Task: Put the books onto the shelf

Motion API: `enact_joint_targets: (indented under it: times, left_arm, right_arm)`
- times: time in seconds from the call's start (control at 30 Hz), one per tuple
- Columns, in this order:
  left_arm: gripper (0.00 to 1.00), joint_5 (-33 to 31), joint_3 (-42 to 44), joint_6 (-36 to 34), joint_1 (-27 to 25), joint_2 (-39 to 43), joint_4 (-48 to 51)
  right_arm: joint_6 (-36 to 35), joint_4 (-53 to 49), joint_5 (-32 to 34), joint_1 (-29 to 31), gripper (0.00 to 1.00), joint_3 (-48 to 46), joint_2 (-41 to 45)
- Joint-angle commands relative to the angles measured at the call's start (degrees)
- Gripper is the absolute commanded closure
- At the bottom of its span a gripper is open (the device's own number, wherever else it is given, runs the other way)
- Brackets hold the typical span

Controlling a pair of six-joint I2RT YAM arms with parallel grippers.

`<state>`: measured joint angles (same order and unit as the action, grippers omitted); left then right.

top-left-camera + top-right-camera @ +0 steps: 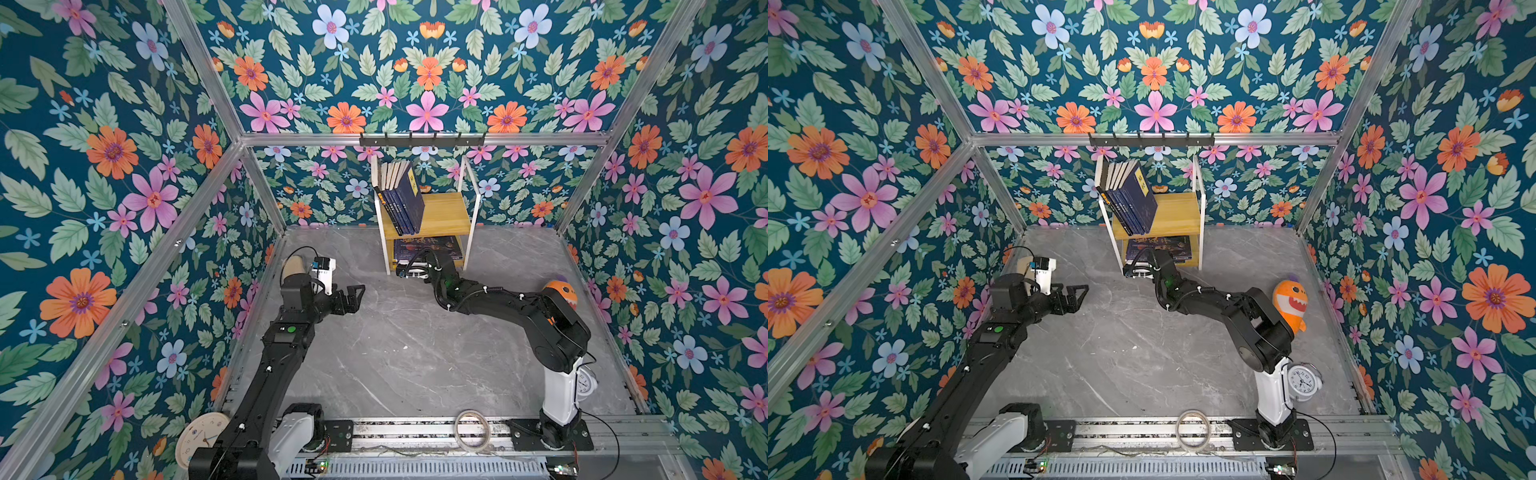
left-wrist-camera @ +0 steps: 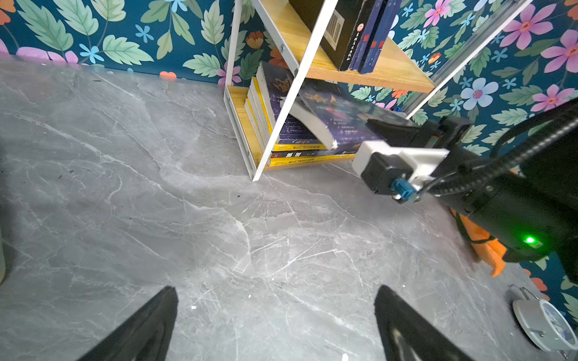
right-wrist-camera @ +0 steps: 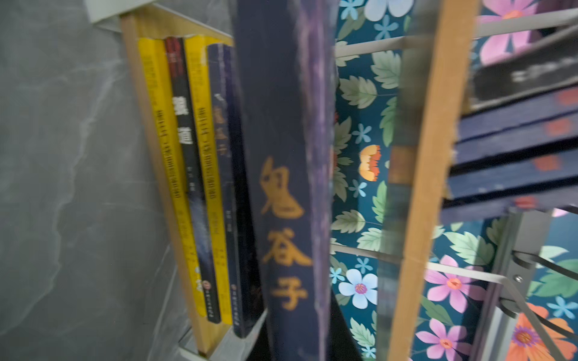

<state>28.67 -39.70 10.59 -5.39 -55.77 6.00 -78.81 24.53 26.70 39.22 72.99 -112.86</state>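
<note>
A ring of clear tape lies on the aluminium rail at the near edge, between the two arm bases. A round pale wooden wall clock sits in the near left corner. Over the grey marble-pattern tabletop, left of the middle, the left gripper hangs with its black fingers spread wide and nothing between them. At the far wall, under a black hook rail, stands the small two-tier shelf of yellowish wooden boards in a thin white metal frame. On its upper board a row of navy paperbacks with yellow labels stands leaning left against the frame. On the lower board a flat pile of yellow and dark paperbacks lies with its spines toward the near side. The right gripper reaches into the lower tier from the near side, clamped on a dark navy book with orange title characters on its spine. This book lies tilted over the pile, below the upper board. By the right wall sit an orange plush toy and a white alarm clock.
</note>
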Motion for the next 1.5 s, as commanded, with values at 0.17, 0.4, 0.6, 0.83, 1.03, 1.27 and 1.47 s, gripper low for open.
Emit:
enact_joint_targets:
  times: [0.17, 0.4, 0.6, 0.83, 1.03, 1.27, 1.47]
  left_arm:
    - [0.0, 0.1, 0.0, -0.4, -0.1, -0.6, -1.3]
    - [0.0, 0.0, 0.0, -0.6, -0.1, -1.1, -1.3]
    - [0.0, -0.2, 0.1, -0.8, -0.1, -1.4, -1.3]
    - [0.0, -0.5, 0.0, -0.9, -0.1, -1.9, -1.3]
    - [0.0, -0.4, 0.2, -1.0, 0.3, -2.0, -1.5]
    - [0.0, -0.4, 0.3, -1.0, 0.3, -2.2, -1.7]
    - [0.0, -0.7, 0.3, -1.0, 0.3, -2.3, -1.9]
  right_arm:
    - [5.7, -3.5, -3.3, -1.8, 1.0, 2.5, -0.7]
    - [4.9, -3.5, -4.6, -3.2, 1.0, 7.2, -4.0]
    - [4.7, -3.4, -6.0, -4.2, 1.0, 11.8, -7.5]
    - [4.5, -4.8, -7.2, -4.6, 1.0, 15.6, -10.2]
    - [4.6, -7.4, -8.9, -5.0, 1.0, 17.7, -11.3]
    - [5.4, -10.0, -9.6, -5.1, 1.0, 19.3, -12.2]
    - [5.9, -11.3, -10.0, -5.0, 1.0, 19.8, -12.6]
